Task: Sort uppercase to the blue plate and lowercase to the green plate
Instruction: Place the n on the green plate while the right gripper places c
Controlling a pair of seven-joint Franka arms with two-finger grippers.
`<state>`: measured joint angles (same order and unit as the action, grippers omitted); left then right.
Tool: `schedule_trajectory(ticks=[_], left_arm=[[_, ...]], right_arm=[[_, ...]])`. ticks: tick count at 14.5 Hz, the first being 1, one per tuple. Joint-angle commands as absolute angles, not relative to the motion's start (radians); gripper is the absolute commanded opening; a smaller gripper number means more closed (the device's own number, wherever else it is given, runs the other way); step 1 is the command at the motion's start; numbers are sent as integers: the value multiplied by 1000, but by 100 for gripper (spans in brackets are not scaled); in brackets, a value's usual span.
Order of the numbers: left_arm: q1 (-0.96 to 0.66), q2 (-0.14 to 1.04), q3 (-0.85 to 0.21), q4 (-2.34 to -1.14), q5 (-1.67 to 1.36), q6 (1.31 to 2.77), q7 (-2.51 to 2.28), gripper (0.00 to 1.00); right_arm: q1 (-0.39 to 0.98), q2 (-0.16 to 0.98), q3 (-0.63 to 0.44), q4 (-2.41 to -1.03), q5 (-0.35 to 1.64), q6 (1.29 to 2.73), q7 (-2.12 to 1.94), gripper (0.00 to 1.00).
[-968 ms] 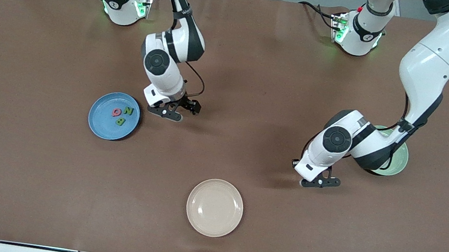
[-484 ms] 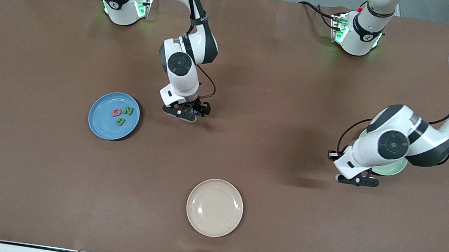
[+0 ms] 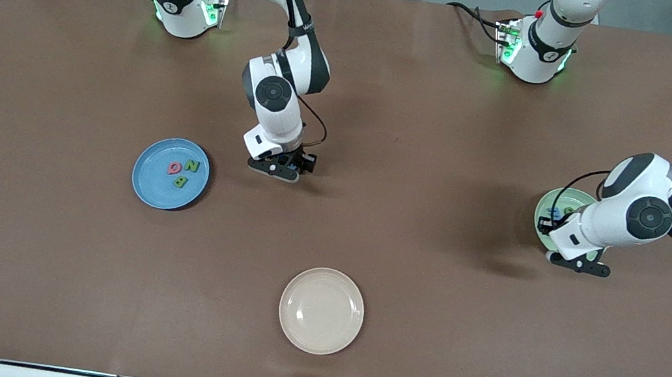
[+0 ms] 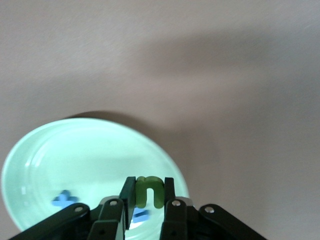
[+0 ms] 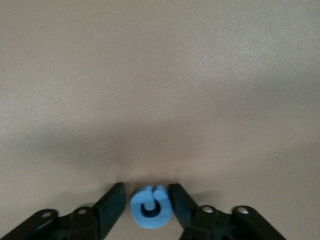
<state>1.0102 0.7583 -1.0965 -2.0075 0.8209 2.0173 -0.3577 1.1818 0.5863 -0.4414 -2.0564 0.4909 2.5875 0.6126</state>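
A blue G (image 5: 151, 207) lies flat on the brown table, beside the blue plate (image 3: 152, 187) toward the left arm's end. My right gripper (image 3: 276, 170) is down around it, narrowly open. Its fingers (image 5: 114, 202) sit close on both sides, with a thin strip of table showing by one. The blue plate holds the red Q (image 3: 174, 168), green N (image 3: 192, 166) and green B (image 3: 180, 180). My left gripper (image 3: 579, 263) is shut on a green u (image 4: 150, 191) over the green plate's (image 3: 552, 204) rim. Blue lowercase pieces (image 4: 64, 199) lie in the green plate (image 4: 75, 150).
An empty cream plate (image 3: 321, 311) sits near the front edge at mid table. The left arm's hand hangs over part of the green plate. Bare brown table lies between the plates.
The left arm swung from mid table to the green plate, carrying the green u. The right gripper shifted slightly away from the blue plate and its fingers drew in around the blue G.
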Motion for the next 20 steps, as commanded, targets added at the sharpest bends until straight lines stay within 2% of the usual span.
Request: schedule_trajectory(ticks=[1,5,8,15,19,20], left_arm=[[1063,744,-1115,-2040,879,2011,-308,10],[1083,762,-1097,-2048,939,2042,-296,10],[1081,775,-1082,-2048,957,2077,-296,10],[1062,804,-1025,-2046,1005,2166,-298,12],[1060,805,-1016,-2048,1005,2168,-296,17],[1060,805,-1015,-2048,1006,2168,-296,22]], right_arm=[[1195,601,-448,-2065,512,2580,637,2],[1167,591,-456,-2065,509,2570,611,1],[1132,551,-511,-2056,506,2464,498,1],[1134,489,-806,-2019,506,2113,116,1],[1120,498,-935,-2045,499,2079,-144,2],[1105,497,-943,-2065,499,2083,-187,2]])
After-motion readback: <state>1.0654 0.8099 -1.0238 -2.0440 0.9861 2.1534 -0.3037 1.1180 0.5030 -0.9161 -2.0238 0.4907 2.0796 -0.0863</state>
